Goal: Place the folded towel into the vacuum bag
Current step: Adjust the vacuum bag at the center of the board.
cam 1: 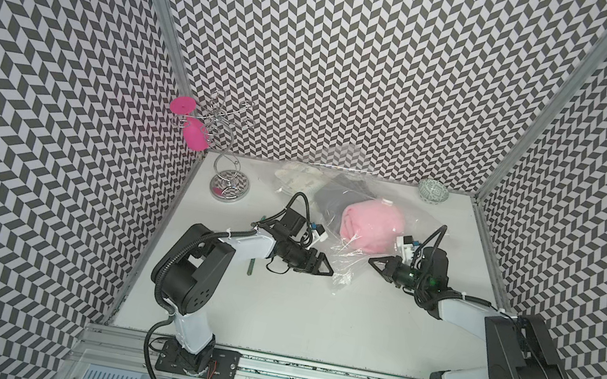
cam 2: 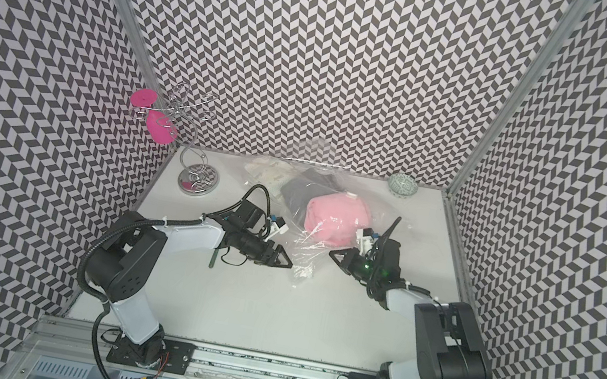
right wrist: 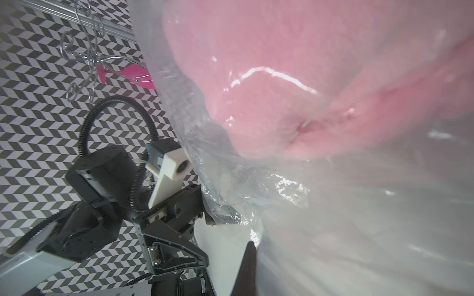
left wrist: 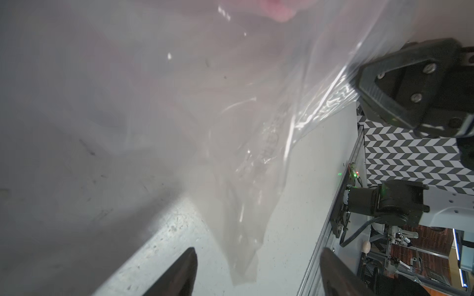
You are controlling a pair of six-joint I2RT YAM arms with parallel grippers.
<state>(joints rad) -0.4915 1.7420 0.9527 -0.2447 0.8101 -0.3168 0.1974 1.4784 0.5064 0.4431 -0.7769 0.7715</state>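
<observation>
Vacuum bag [cam 1: 343, 263] edge in right jaws; left jaws apart beside it.

No writing can be read in any view; the small white tag [cam 1: 387, 202] on the folded towel [cam 1: 366, 229] inside the vacuum bag [cam 1: 341, 262] is too small to make out.

The white table [cam 1: 311, 327] bears the vacuum bag [cam 1: 343, 265], a wire stand [cam 1: 228, 188] and a bowl [cam 1: 433, 191].
</observation>
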